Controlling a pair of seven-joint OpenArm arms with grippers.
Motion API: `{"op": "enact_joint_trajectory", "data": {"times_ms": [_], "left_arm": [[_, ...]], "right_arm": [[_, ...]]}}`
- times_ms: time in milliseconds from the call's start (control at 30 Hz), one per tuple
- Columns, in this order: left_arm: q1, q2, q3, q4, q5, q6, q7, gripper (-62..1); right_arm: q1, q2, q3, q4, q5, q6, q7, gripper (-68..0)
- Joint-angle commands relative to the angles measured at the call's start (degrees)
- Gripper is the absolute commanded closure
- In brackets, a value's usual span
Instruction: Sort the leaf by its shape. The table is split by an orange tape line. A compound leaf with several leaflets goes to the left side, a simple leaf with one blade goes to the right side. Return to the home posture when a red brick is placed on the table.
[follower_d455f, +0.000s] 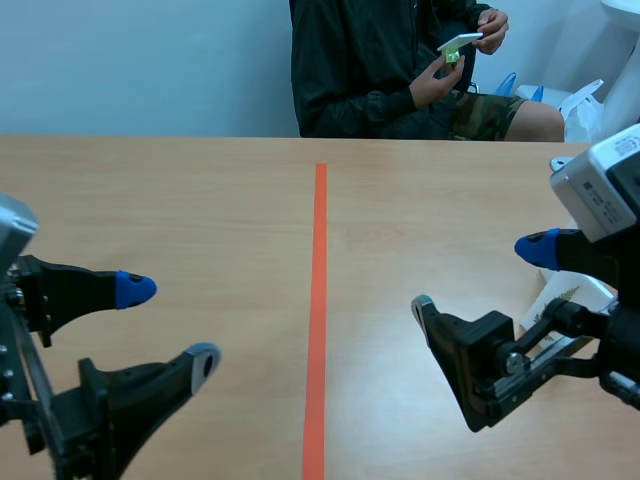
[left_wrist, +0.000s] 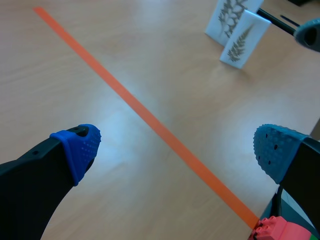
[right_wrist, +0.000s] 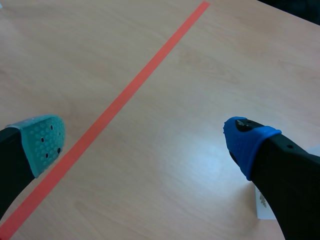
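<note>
Two white leaf cards stand on the right side of the table. One (left_wrist: 244, 40) shows a fern-like compound leaf; the other (left_wrist: 226, 16) behind it shows rounded leaflets. In the scene view a card (follower_d455f: 568, 293) is partly hidden behind my right arm, and a card corner (right_wrist: 264, 205) shows beside my right finger. My left gripper (follower_d455f: 170, 325) (left_wrist: 177, 150) hovers open and holds nothing left of the orange tape line (follower_d455f: 318, 300). My right gripper (follower_d455f: 478, 277) (right_wrist: 146, 142) is also open with nothing in it, just right of the line. A red studded brick (left_wrist: 277, 231) lies at the tape's near end.
A person sits across the table, holding a small white card (follower_d455f: 460, 44) in both hands. The other arm's fingertip (left_wrist: 309, 33) shows near the cards in the left wrist view. Bare wood spreads on both sides of the tape (right_wrist: 125, 100).
</note>
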Motion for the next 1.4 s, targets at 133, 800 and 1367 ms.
{"op": "enact_joint_trajectory", "data": {"times_ms": [133,800,1367], "left_arm": [[-4.07,2.6,2.71,0.13,2.99,2.84,-1.38,-62.3],[-4.35,2.73,3.61,0.13,2.97,4.35,-2.89,-62.3],[-4.35,2.73,3.61,0.13,2.58,4.35,-2.89,-62.3]], "right_arm": [[0.5,-0.02,0.46,0.37,0.22,-0.02,0.87,-67.9],[0.5,-0.02,0.44,0.13,0.26,-0.02,1.09,-67.9],[0.5,-0.02,0.44,0.04,0.24,-0.02,0.85,-67.9]]}}
